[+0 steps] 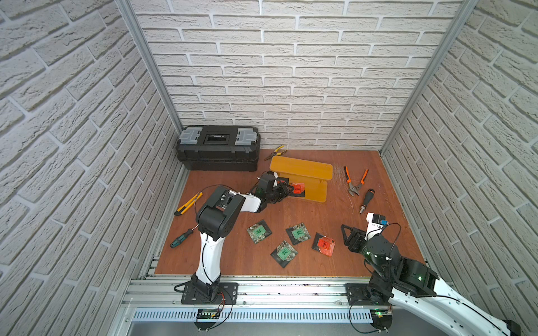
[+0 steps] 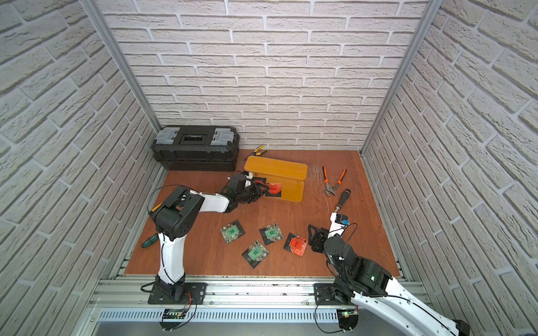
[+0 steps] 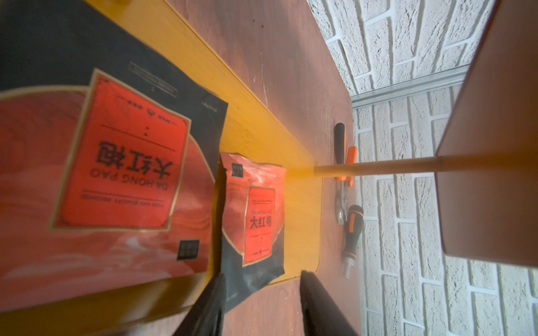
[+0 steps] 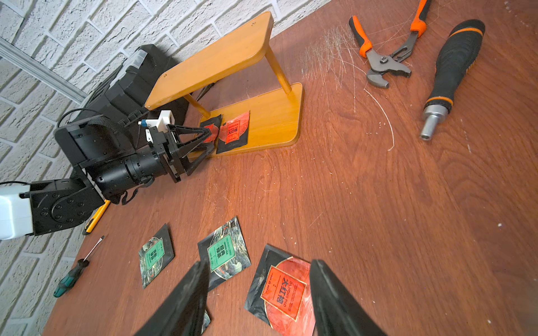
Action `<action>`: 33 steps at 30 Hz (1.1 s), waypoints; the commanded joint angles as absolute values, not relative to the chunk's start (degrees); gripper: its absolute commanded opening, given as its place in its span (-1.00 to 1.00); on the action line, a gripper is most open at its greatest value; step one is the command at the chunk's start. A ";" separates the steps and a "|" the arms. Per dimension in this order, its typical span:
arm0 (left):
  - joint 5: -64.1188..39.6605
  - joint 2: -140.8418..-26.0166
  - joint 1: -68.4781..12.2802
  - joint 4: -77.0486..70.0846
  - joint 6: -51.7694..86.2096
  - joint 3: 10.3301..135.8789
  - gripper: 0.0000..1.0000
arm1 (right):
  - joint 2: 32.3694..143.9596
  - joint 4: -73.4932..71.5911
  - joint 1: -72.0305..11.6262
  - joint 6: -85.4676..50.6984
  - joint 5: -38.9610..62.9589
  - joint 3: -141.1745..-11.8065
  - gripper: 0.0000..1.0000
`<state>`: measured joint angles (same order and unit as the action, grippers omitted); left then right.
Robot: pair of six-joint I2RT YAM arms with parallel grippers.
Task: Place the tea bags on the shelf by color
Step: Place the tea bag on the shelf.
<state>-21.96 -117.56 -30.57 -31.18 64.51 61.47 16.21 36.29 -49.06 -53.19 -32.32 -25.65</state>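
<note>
The yellow-orange shelf [image 1: 301, 168] [image 2: 276, 168] [image 4: 221, 62] stands at the back middle. Two red tea bags [image 3: 116, 163] [image 3: 256, 215] [image 4: 233, 131] lie side by side on its lower plate [image 3: 302, 232]. My left gripper [image 1: 288, 188] [image 3: 262, 275] is open at that plate's left end, one finger brushing a bag's corner. Three green tea bags [image 1: 258, 231] [image 1: 298, 233] [image 1: 283, 253] and one red tea bag [image 1: 324, 244] [image 4: 282, 291] lie flat on the table in front. My right gripper [image 1: 345, 237] [image 4: 259, 263] hovers open just right of that red bag, holding nothing.
A black toolbox [image 1: 218, 148] sits at the back left with yellow pliers [image 1: 276, 151] beside it. Orange pliers [image 1: 355, 180] and a black-orange driver [image 1: 366, 199] lie right of the shelf. A yellow knife [image 1: 186, 203] and a green screwdriver [image 1: 180, 237] lie at the left edge.
</note>
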 commanded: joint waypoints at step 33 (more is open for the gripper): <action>-23.11 -115.90 -34.28 -34.80 64.36 58.57 0.05 | 15.87 35.20 -48.86 -53.73 -33.08 -24.39 0.21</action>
<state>-22.46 -114.28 -34.11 -32.14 64.31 57.39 16.49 36.23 -49.06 -53.36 -32.29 -24.82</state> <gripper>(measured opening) 0.527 0.603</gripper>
